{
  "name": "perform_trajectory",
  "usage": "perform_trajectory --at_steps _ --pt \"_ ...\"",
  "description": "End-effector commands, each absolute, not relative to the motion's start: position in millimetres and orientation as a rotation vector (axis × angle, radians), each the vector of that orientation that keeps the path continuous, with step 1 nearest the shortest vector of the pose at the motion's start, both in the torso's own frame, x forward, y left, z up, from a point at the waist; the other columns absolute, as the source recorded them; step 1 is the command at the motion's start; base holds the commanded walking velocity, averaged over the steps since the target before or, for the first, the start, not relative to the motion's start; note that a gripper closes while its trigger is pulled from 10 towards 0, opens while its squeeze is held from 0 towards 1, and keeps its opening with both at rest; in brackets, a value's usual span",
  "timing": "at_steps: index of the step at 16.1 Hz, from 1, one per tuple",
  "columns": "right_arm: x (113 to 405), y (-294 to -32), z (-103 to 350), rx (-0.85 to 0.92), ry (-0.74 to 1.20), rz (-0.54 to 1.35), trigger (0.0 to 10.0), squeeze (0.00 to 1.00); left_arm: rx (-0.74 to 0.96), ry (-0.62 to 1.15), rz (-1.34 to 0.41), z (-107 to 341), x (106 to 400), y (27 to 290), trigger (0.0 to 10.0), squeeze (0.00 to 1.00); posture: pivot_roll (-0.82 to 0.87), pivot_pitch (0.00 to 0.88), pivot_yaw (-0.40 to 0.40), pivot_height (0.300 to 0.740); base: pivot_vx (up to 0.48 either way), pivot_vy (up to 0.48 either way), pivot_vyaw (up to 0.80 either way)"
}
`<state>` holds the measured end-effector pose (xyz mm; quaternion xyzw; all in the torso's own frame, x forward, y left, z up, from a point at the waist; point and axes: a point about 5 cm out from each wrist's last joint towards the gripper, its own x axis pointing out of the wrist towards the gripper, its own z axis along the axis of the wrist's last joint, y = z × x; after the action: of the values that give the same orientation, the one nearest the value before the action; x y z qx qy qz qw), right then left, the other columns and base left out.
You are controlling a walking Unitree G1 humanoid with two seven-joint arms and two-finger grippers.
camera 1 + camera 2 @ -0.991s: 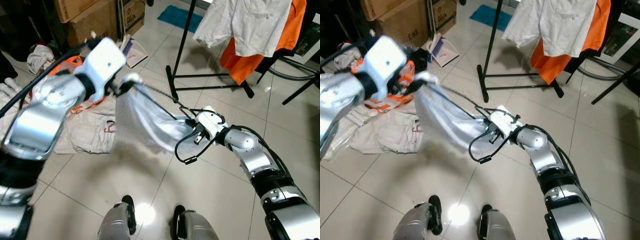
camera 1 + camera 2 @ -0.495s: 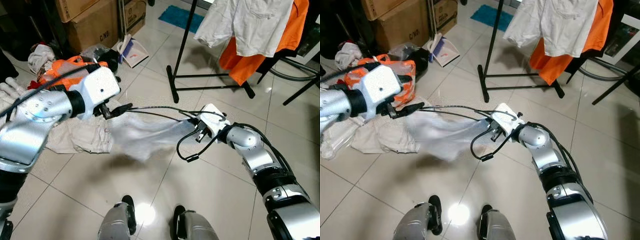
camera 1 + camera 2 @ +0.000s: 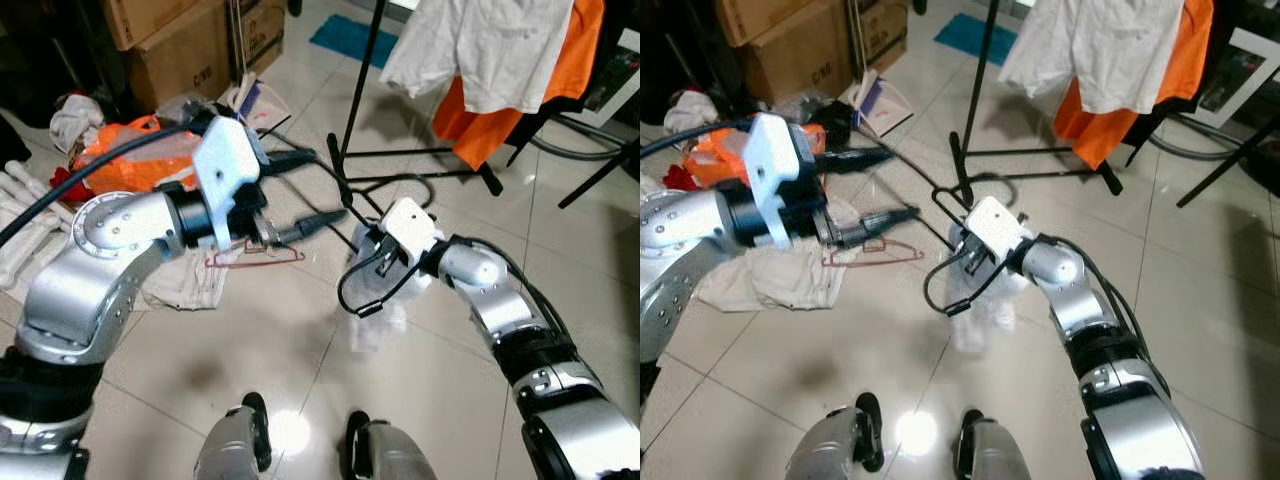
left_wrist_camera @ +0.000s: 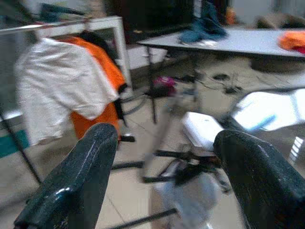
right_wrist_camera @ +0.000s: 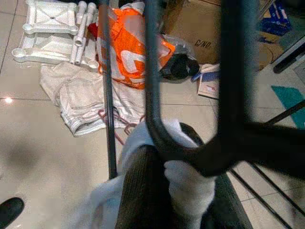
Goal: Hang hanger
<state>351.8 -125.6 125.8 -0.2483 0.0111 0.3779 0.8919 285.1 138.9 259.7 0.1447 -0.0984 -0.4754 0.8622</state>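
Cardboard boxes [image 3: 190, 40] stand in the upper left of the left eye view, and below them an orange bag [image 3: 135, 160] lies on the tiled floor [image 3: 300, 360] beside a pale crumpled cloth [image 3: 185, 285]. A thin red wire hanger [image 3: 255, 258] rests on the floor at the edge of that cloth.

The left pincer [image 3: 315, 190] is raised at the left centre of the frame, with its two black fingers [image 3: 310, 222] pointing toward the middle. The fingers are spread apart and hold nothing; in the left wrist view the gap between them is wide, and the right arm's white wrist shows through it, blurred.

At the centre, the black hanger [image 3: 375, 195] is in the right pincer [image 3: 372, 245]. Its hook curves upward just above the pincer, and one thin arm of it runs up and to the left, passing between the left pincer's fingers without clearly touching them. The right wrist view shows the right pincer clamped on the black hanger together with a white garment [image 5: 183, 179]. This garment [image 3: 375, 310] hangs down from the pincer in a bunch toward the floor.

In the upper right, the black clothes rack [image 3: 365, 80] carries a white shirt [image 3: 480, 50] and an orange garment [image 3: 540, 90].
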Motion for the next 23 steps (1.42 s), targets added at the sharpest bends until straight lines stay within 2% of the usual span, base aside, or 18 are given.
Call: perform_trajectory --at_steps 1,3,5,7,9,10,13,14,15,16,18,20,23 --pt "354 -128 134 -0.528 -0.007 0.782 0.0 0.00 0.216 -0.277 -0.860 268 292 150 10.0 0.00 -0.07 0.203 -0.125 0.740 0.000 0.000 0.00" --pt "355 -130 136 -0.529 -0.010 0.774 0.0 0.00 0.105 -0.295 -0.822 270 292 154 10.0 0.00 -0.07 0.200 -0.128 0.740 0.000 0.000 0.00" --pt "357 -133 137 -0.537 -0.009 0.764 0.0 0.00 0.036 -0.278 -0.962 261 272 142 10.0 0.00 -0.06 0.199 -0.129 0.740 0.000 0.000 0.00" --pt "362 -138 146 -0.549 -0.026 0.724 0.0 0.00 0.047 -0.185 -1.083 228 249 123 10.0 0.00 -0.06 0.202 -0.127 0.740 0.000 0.000 0.00" --pt "369 -145 159 -0.564 -0.052 0.689 0.0 0.00 0.107 -0.116 -1.093 201 240 112 10.0 0.00 -0.06 0.206 -0.128 0.740 0.000 0.000 0.00" --pt "373 -148 172 -0.562 -0.078 0.672 0.0 0.00 0.193 -0.051 -0.983 174 248 114 10.0 0.00 -0.06 0.208 -0.129 0.740 0.000 0.000 0.00" --pt "377 -147 188 -0.543 -0.120 0.672 0.0 0.00 0.261 0.100 -0.870 133 261 128 10.0 0.00 -0.06 0.209 -0.131 0.740 0.000 0.000 0.00" --pt "377 -146 191 -0.536 -0.131 0.677 0.0 0.00 0.245 0.128 -0.829 126 265 133 10.0 0.00 -0.06 0.208 -0.131 0.740 0.000 0.000 0.00" --pt "378 -143 201 -0.516 -0.160 0.689 0.0 0.00 0.106 0.164 -0.662 114 283 148 10.0 0.00 -0.07 0.209 -0.132 0.740 0.000 0.000 0.00" --pt "378 -143 203 -0.508 -0.169 0.690 0.0 0.00 0.060 0.160 -0.604 113 289 153 10.0 0.00 -0.07 0.210 -0.132 0.740 0.000 0.000 0.00" --pt "379 -140 210 -0.480 -0.192 0.689 0.0 0.00 0.038 0.135 -0.356 107 310 175 10.0 0.00 -0.07 0.212 -0.130 0.740 0.000 0.000 0.00" --pt "379 -139 212 -0.441 -0.199 0.682 0.0 0.00 0.067 0.162 -0.249 97 316 182 10.0 0.00 -0.07 0.212 -0.126 0.740 0.000 0.000 0.00" --pt "377 -135 208 -0.323 -0.183 0.666 0.0 0.00 -0.005 0.192 -0.115 80 320 181 10.0 0.00 -0.08 0.209 -0.123 0.740 0.000 0.000 0.00"
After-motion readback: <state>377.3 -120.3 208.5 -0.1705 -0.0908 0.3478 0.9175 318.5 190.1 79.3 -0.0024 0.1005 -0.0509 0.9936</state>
